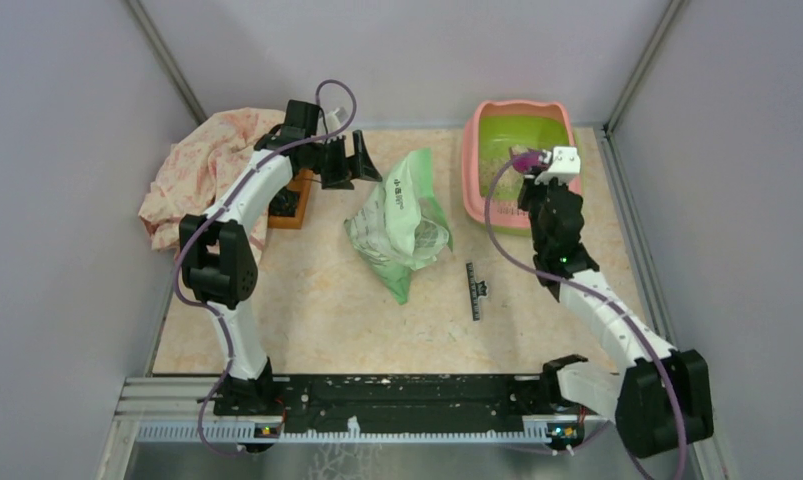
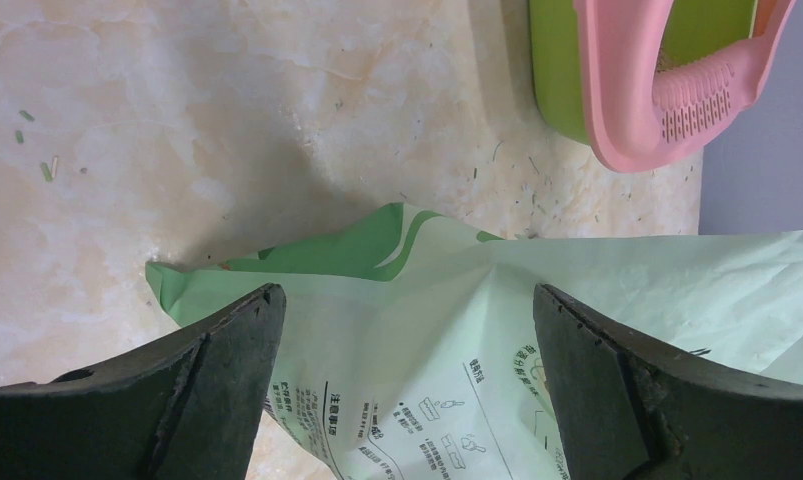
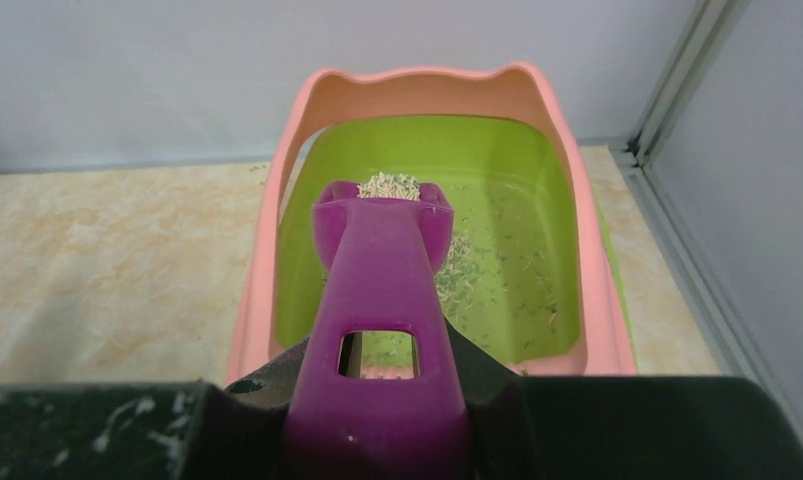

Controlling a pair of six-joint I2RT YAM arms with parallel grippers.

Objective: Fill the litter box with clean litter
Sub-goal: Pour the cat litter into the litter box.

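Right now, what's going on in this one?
The right hand is shut on a purple scoop heaped with pale litter, holding it over the litter box. Only a thin scatter of granules lies in the green basin, so the filling is far from done. The left hand is wide open over one end of the light green bag, which lies on the table, and is not gripping it.

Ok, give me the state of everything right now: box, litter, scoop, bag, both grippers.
litter box: upright, basin mostly bare, thin scatter of granules.
clean litter: small heap in the scoop, a little in the basin.
purple scoop: loaded, held over the box.
green bag: lying crumpled on the table.
left gripper: open, empty, above the bag.
right gripper: shut on the scoop's handle.
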